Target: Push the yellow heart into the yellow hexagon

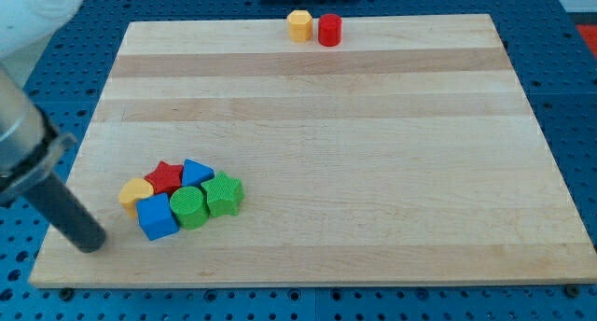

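Five blocks (183,198) crowd yellow heart (135,191)

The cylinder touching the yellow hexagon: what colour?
Red cylinder, right of the yellow hexagon, camera view.

Bright, even light falls from above across the pale wooden board (326,144), leaving only short soft shadows under the cluster of coloured blocks near the view's bottom left, such as the green round block (188,207), and under the yellow hexagon block (299,25) at the view's top. The large grey-and-white arm (23,134) at the view's left edge is close to the camera and blurred, while its dark rod, ending at my tip (90,244), is a little soft. The blue perforated surface (569,97) around the board shows no glare, and the board's edges look straight, without visible bending.
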